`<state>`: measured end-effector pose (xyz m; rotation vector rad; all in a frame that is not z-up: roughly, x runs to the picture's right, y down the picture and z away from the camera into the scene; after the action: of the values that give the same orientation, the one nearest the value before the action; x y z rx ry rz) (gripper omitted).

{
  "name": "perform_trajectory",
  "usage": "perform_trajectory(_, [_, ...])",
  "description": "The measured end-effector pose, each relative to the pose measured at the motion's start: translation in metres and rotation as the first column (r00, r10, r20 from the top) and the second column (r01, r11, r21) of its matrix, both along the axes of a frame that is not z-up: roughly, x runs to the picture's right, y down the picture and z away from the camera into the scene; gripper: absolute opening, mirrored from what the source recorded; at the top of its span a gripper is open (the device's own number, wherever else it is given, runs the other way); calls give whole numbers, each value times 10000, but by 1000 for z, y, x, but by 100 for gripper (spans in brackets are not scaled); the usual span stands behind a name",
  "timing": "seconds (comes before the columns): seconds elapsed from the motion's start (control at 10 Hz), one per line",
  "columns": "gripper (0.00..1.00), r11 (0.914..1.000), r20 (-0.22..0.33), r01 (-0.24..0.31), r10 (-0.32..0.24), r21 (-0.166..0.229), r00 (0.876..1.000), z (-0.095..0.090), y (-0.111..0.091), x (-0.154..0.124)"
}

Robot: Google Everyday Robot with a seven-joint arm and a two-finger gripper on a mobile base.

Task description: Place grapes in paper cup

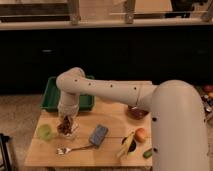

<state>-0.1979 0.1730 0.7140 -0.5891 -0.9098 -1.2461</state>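
My gripper points down at the left part of the wooden table, at the end of the white arm. The dark reddish-purple grapes are right under it, at or inside the small whitish paper cup. I cannot tell whether the grapes hang from the gripper or rest in the cup. The cup is partly hidden by the grapes and the gripper.
A lime-green round object sits just left of the cup. A green tray lies at the back left. A spoon, a blue-grey pack, a banana, a red-yellow apple and a dark red bowl lie to the right.
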Motion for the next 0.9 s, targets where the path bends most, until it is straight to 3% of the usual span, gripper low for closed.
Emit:
perform_trajectory(0.3, [26,9999,-75,105,-106,-112,9999,0,1,0])
perform_trajectory(0.8, [75,9989,-29,410,-411,-248,9992,-2,7,-9])
perform_trajectory(0.9, [80,9986,-45,440,-441,-287,9990,-2,8,-8])
